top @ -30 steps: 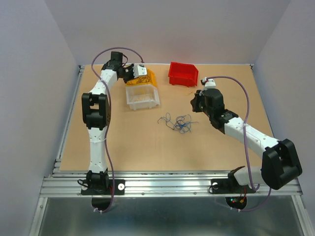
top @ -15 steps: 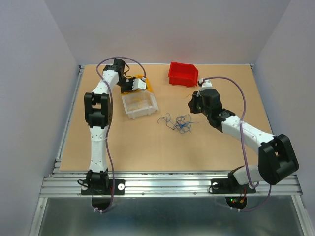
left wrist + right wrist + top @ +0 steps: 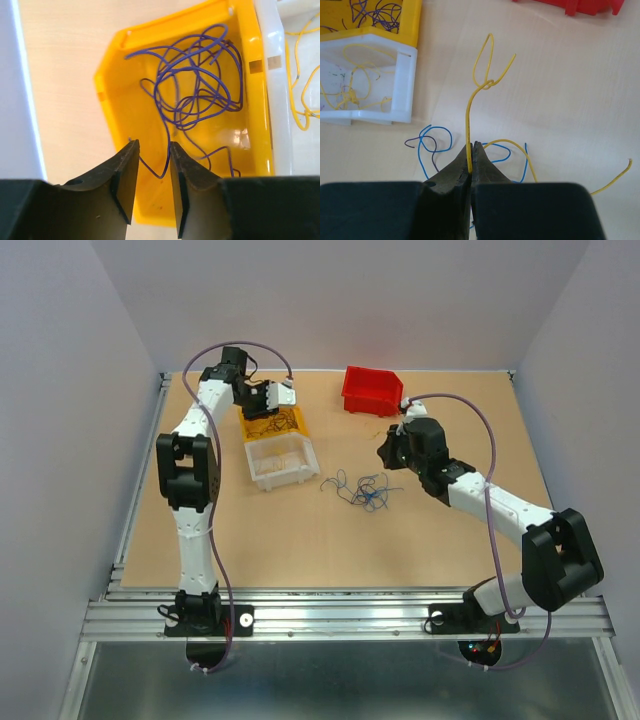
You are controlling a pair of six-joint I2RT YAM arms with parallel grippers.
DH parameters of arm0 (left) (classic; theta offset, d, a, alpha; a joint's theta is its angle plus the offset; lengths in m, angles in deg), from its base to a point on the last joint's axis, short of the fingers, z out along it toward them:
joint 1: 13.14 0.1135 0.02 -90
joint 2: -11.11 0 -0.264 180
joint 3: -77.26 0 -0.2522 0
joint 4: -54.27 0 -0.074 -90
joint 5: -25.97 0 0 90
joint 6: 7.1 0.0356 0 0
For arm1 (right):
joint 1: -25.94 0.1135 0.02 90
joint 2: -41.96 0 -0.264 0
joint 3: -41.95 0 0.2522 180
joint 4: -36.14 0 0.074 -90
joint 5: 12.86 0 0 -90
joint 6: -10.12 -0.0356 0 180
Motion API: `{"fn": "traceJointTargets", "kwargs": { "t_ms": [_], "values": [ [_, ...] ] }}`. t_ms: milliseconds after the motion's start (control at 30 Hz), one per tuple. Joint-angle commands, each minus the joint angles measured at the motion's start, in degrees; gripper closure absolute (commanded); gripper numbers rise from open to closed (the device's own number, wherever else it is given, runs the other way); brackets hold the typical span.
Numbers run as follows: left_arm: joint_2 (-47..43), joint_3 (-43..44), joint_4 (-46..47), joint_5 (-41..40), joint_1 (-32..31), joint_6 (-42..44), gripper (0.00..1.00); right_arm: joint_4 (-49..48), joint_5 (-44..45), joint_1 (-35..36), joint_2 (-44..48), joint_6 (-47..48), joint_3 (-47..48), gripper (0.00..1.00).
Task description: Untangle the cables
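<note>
- Your right gripper (image 3: 471, 146) is clamped on a yellow wire (image 3: 468, 112). The wire stands up from the jaws with a knotted loop near its top.
- Beside those jaws, loose blue wires (image 3: 435, 128) lie on the table (image 3: 555, 85), near the white bin (image 3: 406, 75).
- Your left gripper (image 3: 153, 147) hangs over the yellow bin (image 3: 112, 105), its jaws slightly parted and holding nothing.
- Purple wires (image 3: 192, 82) lie curled inside that bin.

Three bins are sitting on the tabletop (image 3: 300, 540): one yellow bin (image 3: 115, 100), one white bin (image 3: 405, 75), one red bin (image 3: 372, 390). Two arms are reaching over it, the left arm (image 3: 190, 490) and the right arm (image 3: 490, 505). One yellow wire (image 3: 468, 125) is standing in the right gripper's (image 3: 471, 150) jaws. The purple wires (image 3: 195, 85), the other yellow wires (image 3: 350, 92) and the loose blue and dark wires (image 3: 365, 495) are tangling uncountably (several apiece).
</note>
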State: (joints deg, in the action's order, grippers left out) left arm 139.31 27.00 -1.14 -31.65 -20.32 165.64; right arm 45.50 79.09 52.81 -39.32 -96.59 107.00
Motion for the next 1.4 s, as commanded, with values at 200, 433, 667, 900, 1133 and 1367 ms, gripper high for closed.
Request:
{"fn": "traceJointTargets", "kwargs": {
  "t_ms": [200, 433, 667, 900, 1133, 1367],
  "values": [
    [-10.77, -4.18, 5.08, -4.95, -0.29, -5.57, 0.43, -2.98, -1.43, 0.11, -0.46, 0.19, 3.91, 0.99],
    [-21.14, -14.88, 10.44, -1.63, -0.90, -8.73, 0.38, -4.29, -7.30, 0.11, -2.13, 1.33, 5.84, 1.00],
    [-39.06, -38.78, 34.93, 9.97, -1.87, -29.26, 0.34, -5.00, -23.65, 2.65, -5.82, 10.90, 10.14, 0.99],
    [-55.15, -64.28, 72.36, 7.27, -1.96, -55.38, 0.24, -2.37, -35.34, 5.47, -14.60, 19.95, 20.42, 0.99],
    [-55.79, -70.80, 77.86, 6.12, -1.96, -62.52, 0.23, 2.47, -39.40, 8.72, -25.15, 27.51, 31.76, 0.99],
    [-53.85, -75.02, 81.37, -1.88, -1.96, -61.47, 0.29, 5.71, -39.93, 10.92, -30.61, 29.89, 37.65, 0.99]
  ]
}}
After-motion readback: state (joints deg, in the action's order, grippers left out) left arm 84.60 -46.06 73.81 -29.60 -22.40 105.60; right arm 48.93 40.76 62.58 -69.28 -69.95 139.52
